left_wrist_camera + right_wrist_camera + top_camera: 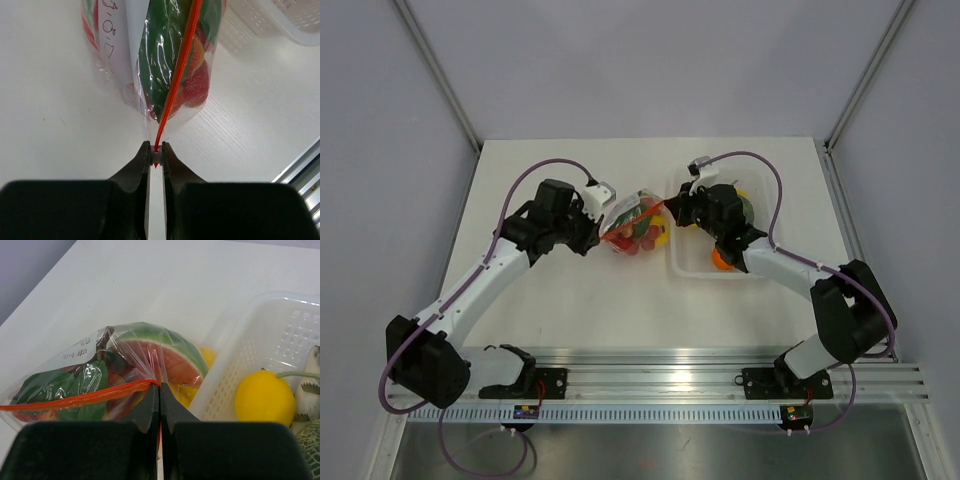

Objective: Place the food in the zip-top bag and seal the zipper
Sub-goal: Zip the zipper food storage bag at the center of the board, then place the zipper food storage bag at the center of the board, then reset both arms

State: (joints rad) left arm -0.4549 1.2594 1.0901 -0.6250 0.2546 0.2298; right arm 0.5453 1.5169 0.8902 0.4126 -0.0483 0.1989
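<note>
The clear plastic zip-top bag (632, 228) of glossy toy fruit (197, 86) sits mid-table, the white plastic tray (694, 263) at its three o'clock, with the left gripper (156, 156) clamped on the red-orange zipper strip (179, 70) at its eight-o'clock end and the right gripper (159, 390) seemingly pinching the two-o'clock end.

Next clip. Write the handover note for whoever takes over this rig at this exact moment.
Grippers: left gripper shut on one end of the zipper; right gripper shut on the other end.
Things: bag between them, beside the tray.
Done: food is in the bag.
Left: a lemon and other pieces sit in the tray; whether the zipper is sealed all along cannot be told, so check it.
</note>
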